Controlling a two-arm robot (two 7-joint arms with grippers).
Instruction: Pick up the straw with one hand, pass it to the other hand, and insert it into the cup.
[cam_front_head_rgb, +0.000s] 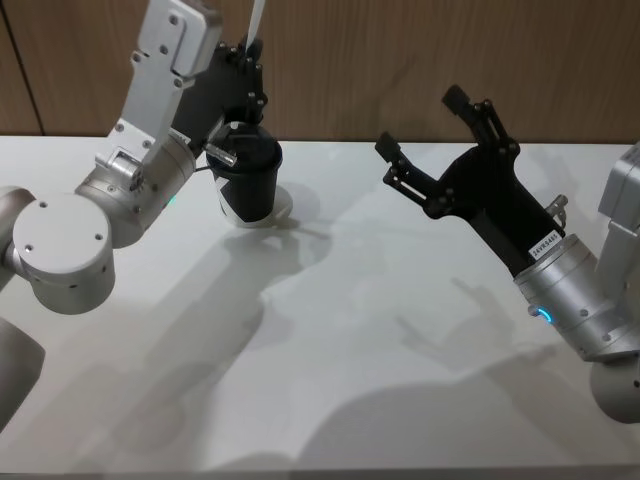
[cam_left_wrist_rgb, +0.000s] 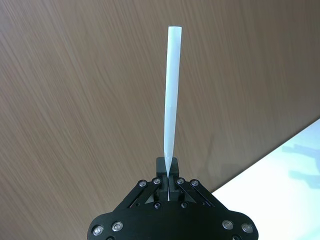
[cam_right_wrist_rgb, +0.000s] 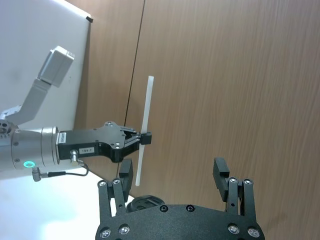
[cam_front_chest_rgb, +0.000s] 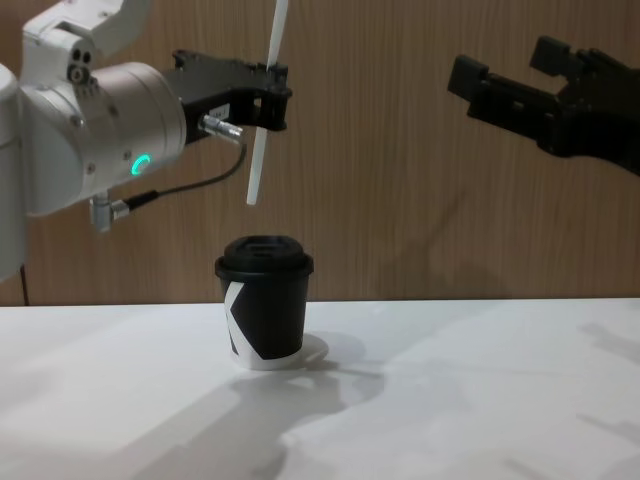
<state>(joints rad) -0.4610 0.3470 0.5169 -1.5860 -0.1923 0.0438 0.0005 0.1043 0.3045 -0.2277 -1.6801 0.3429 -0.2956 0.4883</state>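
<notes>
Left gripper (cam_front_chest_rgb: 276, 97), the one with the grey cable and green ring light, is clamped tight on the straw (cam_front_chest_rgb: 266, 110), fingers pinching it roughly at mid-length, maybe a bit above the middle. In the left wrist view the straw (cam_left_wrist_rgb: 171, 90) runs straight out from between the closed fingertips (cam_left_wrist_rgb: 171, 167). From the chest view the straw hangs near upright, slightly tilted, top end out of frame, lower end free in the air. Directly below that lower end stands the cup (cam_front_chest_rgb: 264, 303), black with a white angular mark and a black domed lid, upright on the white table (cam_front_chest_rgb: 480, 400). Straw tip is clearly apart from the lid, not touching, and seems lined up over the lid's middle, though the exact alignment with the lid hole is hard to tell from here. In the head view the left gripper (cam_front_head_rgb: 246, 60) sits just behind and above the cup (cam_front_head_rgb: 247, 180). Right gripper (cam_front_head_rgb: 432, 122), blue ring light and no cable, is held well off to the side of the left gripper and cup, raised above the table, fingers spread wide with nothing between them. Right wrist view shows its own spread fingers (cam_right_wrist_rgb: 220, 172) with the left gripper (cam_right_wrist_rgb: 145, 138) and straw (cam_right_wrist_rgb: 145, 130) farther off against the wood panel wall (cam_right_wrist_rgb: 240, 75).
</notes>
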